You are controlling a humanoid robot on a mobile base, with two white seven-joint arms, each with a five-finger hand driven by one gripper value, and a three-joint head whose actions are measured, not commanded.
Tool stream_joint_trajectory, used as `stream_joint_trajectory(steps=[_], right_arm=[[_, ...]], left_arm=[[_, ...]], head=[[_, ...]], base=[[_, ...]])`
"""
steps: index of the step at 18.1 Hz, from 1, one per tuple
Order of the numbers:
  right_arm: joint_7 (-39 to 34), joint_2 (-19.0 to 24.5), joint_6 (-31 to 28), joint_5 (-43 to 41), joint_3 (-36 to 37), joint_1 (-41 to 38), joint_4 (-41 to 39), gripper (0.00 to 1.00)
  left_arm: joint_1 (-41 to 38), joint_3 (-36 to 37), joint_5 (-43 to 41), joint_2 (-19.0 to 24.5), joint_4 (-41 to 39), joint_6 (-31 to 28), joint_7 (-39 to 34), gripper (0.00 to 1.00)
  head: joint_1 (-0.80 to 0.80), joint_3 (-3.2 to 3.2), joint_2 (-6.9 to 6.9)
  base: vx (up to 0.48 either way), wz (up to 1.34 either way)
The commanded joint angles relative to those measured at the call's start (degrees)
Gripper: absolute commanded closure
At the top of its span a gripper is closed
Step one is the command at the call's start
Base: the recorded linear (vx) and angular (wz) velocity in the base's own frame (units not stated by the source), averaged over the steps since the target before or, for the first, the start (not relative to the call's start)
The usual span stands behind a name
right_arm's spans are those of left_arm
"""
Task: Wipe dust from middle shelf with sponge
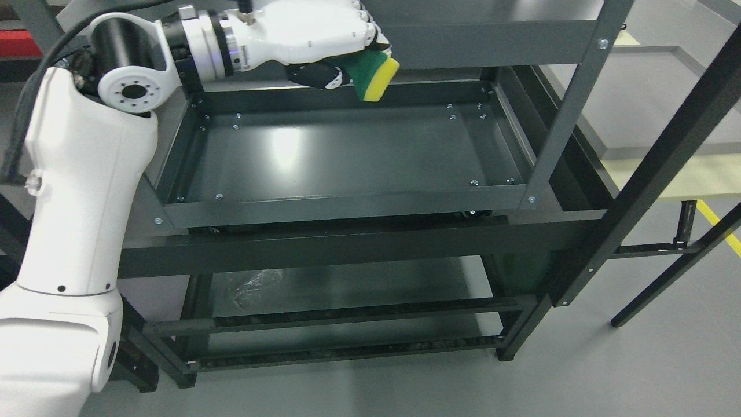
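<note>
Green-yellow sponge (373, 74) | gripped by left hand (312, 40) | above middle shelf (347, 153)

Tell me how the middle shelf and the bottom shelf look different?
The middle shelf shows whole from above, a tray with raised walls; the bottom shelf is half hidden behind bars. The middle shelf has a bright glare spot; the bottom shelf has a pale smudgy patch at its left. The left hand holds the sponge over the middle shelf's back edge; nothing hangs over the bottom one. Both are dark grey metal.
</note>
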State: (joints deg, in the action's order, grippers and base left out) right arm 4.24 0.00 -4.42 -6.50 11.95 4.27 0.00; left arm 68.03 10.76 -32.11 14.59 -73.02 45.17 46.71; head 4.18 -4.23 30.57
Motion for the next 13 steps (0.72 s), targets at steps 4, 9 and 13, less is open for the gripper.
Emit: stream_joint_trajectory(steps=[4,9,13], right_arm=[[0.0,-1.0,0.0,0.0,0.0,0.0,-1.0,0.0],[0.0,-1.0,0.0,0.0,0.0,0.0,-1.0,0.0],[0.0,-1.0,0.0,0.0,0.0,0.0,-1.0,0.0]], left_arm=[[-2.6,-22.3,13.1,-10.9,-5.6,-0.2,-0.3,1.0],[-2.0,-20.9,14.8,-13.6,-6.3,-0.2,-14.5,1.0],[-2.8,-0.9,20.5,-13.6,-6.4,-1.6,-39.1,1.0]], head=[[0.0,0.0,0.0],[0.0,0.0,0.0],[0.0,0.0,0.0]], base=[[0.0,-0.18],[0.002,0.08],[-0.002,0.02]])
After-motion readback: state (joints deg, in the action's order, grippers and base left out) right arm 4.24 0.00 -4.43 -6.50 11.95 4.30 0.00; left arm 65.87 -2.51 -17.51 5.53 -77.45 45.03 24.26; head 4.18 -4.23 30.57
